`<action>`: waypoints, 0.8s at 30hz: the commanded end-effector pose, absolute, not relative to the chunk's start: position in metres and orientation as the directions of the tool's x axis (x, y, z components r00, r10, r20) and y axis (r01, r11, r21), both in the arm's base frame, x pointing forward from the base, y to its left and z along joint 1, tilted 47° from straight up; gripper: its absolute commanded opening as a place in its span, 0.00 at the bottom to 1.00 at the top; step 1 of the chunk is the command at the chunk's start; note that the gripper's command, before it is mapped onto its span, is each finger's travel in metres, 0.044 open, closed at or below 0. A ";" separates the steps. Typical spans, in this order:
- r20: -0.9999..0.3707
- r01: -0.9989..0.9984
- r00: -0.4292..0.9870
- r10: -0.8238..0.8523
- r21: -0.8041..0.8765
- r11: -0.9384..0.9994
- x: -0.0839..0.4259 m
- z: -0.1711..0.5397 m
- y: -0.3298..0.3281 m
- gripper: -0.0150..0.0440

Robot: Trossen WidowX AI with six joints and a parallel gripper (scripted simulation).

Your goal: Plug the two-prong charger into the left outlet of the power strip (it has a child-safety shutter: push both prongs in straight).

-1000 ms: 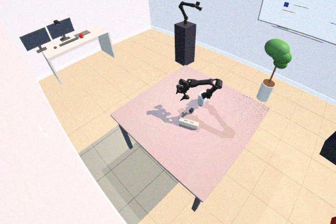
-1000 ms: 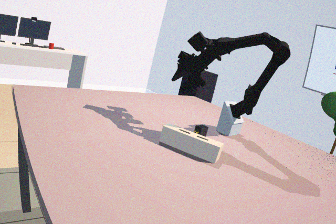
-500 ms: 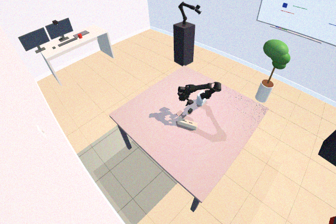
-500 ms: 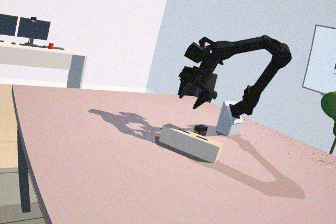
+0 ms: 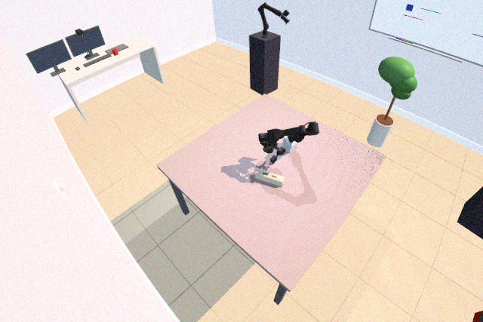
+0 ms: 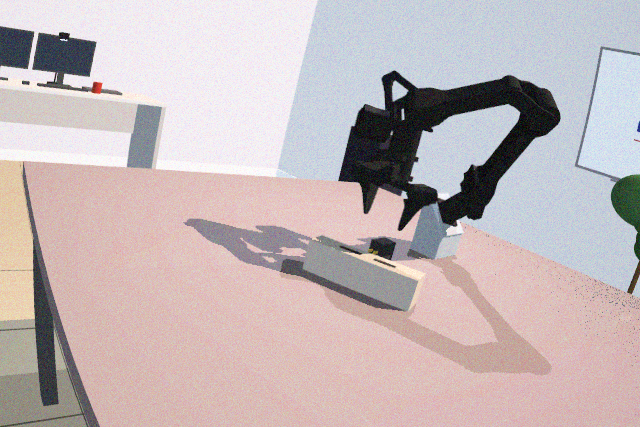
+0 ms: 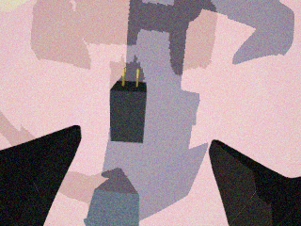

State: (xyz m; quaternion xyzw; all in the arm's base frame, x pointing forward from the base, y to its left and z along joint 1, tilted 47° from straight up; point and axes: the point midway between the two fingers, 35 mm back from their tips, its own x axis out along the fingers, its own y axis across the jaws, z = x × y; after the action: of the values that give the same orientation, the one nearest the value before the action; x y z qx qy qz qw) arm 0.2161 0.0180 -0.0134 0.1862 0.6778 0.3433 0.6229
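The black two-prong charger (image 5: 272,160) (image 6: 383,247) (image 7: 127,116) lies on the table between the power strip and the arm's base. Its two yellow prongs point up the wrist view, and towards the strip in the exterior view. The cream power strip (image 5: 269,179) (image 6: 361,275) has two dark slotted outlets on top, both uncovered. My gripper (image 6: 383,220) (image 7: 146,139) is wide open and empty, pointing down above the charger. In the wrist view the charger lies ahead of the line between the fingertips, left of centre.
The blue-grey arm base (image 6: 433,237) (image 7: 115,208) stands close behind the charger. The pink table (image 5: 249,209) (image 6: 206,339) carries the arm's shadows across the charger and strip. A desk with monitors, a dark pedestal with another arm, and a potted plant stand away from the table.
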 end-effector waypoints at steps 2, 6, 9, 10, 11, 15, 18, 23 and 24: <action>-0.691 -0.203 -0.215 0.690 0.723 0.660 0.209 -0.006 0.031 1.00; -0.691 -0.203 -0.215 0.690 0.723 0.660 0.209 -0.006 0.032 1.00; -0.691 -0.203 -0.215 0.690 0.723 0.660 0.208 -0.009 0.034 1.00; -0.691 -0.203 -0.215 0.691 0.723 0.660 0.208 -0.010 0.035 1.00; -0.691 -0.203 -0.215 0.691 0.723 0.660 0.208 -0.011 0.036 1.00; -0.690 -0.203 -0.215 0.691 0.724 0.660 0.207 -0.017 0.041 1.00; -0.690 -0.203 -0.215 0.691 0.724 0.660 0.207 -0.018 0.042 1.00; -0.691 -0.203 -0.215 0.690 0.723 0.660 0.206 -0.022 0.047 1.00; -0.691 -0.203 -0.215 0.690 0.723 0.660 0.206 -0.023 0.048 1.00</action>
State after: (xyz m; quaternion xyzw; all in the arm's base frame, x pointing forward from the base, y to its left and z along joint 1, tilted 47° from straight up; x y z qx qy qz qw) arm 0.2078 0.0431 -0.0197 0.1760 0.6842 0.3714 0.6024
